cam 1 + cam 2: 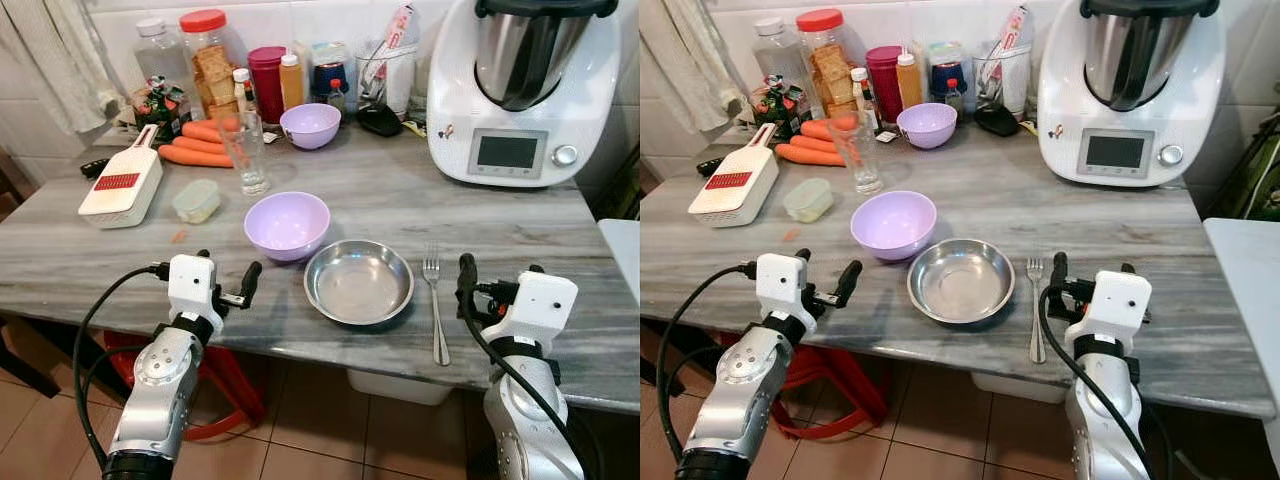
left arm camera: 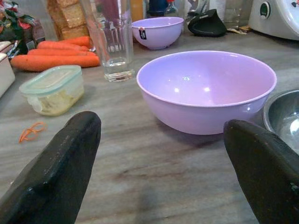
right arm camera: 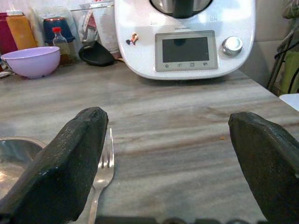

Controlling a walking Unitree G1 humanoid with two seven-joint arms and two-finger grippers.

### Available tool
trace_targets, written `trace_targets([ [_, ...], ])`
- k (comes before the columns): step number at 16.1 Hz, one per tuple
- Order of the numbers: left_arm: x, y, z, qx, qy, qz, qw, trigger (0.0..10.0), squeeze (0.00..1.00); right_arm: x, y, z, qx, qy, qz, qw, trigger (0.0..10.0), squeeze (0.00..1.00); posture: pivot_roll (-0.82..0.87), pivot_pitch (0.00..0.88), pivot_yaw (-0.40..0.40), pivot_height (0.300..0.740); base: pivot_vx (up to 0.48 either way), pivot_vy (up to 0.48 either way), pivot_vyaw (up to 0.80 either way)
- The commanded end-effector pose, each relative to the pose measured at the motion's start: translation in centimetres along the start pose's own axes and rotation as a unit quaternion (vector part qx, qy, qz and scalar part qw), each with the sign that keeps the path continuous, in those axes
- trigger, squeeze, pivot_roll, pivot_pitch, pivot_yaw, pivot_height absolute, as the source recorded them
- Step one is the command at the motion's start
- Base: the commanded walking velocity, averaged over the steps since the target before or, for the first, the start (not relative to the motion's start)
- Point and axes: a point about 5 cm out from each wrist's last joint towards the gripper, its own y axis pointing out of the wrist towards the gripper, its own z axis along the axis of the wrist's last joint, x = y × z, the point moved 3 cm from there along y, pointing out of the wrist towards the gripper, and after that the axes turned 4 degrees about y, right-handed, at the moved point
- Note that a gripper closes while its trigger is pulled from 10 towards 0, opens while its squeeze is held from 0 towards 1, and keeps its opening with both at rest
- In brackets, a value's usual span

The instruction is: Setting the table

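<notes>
On the grey marble counter (image 1: 520, 230), a lilac bowl (image 1: 287, 225) sits just left of a shallow steel dish (image 1: 359, 282). A fork (image 1: 436, 310) lies to the right of the dish, tines pointing away from me. A clear glass (image 1: 245, 152) and a second lilac bowl (image 1: 310, 125) stand farther back. My left gripper (image 1: 228, 268) hovers open at the front edge, facing the near lilac bowl (image 2: 205, 91). My right gripper (image 1: 498, 280) is open just right of the fork (image 3: 100, 177), with its left finger (image 3: 70, 163) beside the tines. Neither gripper holds anything.
A white slicer (image 1: 122, 185), a small lidded tub (image 1: 197, 200) and carrots (image 1: 195, 145) lie at the left. Jars and bottles line the back wall. A big white kitchen machine (image 1: 520, 90) stands back right. A red stool (image 1: 225, 385) sits under the counter.
</notes>
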Motion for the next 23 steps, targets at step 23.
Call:
trace_targets([
  [23, 2.6, -2.7, 0.2, -0.005, -0.096, -0.185, 0.978, 10.0, 0.00, -4.0, 2.0, -4.3, -0.181, -0.081, 0.059, 0.978, 10.0, 0.00, -0.07, 0.000, 0.075, 0.740, 0.000, 0.000, 0.00],
])
